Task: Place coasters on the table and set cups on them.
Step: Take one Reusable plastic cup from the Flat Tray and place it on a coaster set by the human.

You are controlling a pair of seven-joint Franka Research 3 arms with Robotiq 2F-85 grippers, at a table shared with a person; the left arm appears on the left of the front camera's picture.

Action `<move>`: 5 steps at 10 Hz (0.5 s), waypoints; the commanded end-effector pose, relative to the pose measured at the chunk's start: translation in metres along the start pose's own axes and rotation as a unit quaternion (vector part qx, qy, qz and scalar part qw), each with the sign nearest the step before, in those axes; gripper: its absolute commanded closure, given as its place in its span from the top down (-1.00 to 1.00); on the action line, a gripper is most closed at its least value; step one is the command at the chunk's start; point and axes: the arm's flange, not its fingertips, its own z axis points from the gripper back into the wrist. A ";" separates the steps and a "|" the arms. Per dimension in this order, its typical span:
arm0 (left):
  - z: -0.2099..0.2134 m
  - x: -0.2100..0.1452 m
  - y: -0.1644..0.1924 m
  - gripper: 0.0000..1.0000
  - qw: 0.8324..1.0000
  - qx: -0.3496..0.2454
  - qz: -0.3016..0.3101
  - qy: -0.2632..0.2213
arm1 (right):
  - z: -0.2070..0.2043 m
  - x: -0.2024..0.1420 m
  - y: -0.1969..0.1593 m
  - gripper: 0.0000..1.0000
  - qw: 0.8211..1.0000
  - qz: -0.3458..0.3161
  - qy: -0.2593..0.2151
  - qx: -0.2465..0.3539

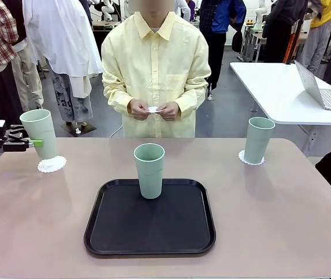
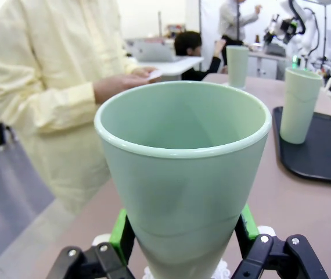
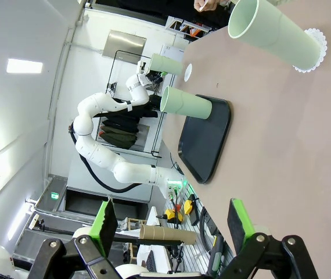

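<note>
So far, shows right cup (image 1: 259, 139) on right coaster (image 1: 243, 158), far side; left gripper (image 2: 183, 232) clamped round left cup (image 1: 40, 132) at left coaster (image 1: 51, 165); right gripper (image 3: 171, 224) wide, empty; leaves tray cup (image 1: 149, 170) and hand-held coaster (image 1: 154, 108).

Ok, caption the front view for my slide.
Left gripper holds the left cup at the left coaster; the right cup stands on the right coaster; the third cup waits on the tray.

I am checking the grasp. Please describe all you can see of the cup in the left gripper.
This cup is a tall, pale mint-green plastic tumbler, handleless, tapering downward, empty, upright. The left gripper clamps its lower part between green pads. Its base is at a lacy white coaster near the table's left edge.
</note>
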 end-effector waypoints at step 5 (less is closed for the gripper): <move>-0.006 -0.015 -0.003 0.70 1.000 -0.015 -0.011 -0.008 | 0.000 0.000 0.000 1.00 1.000 -0.002 -0.001 0.000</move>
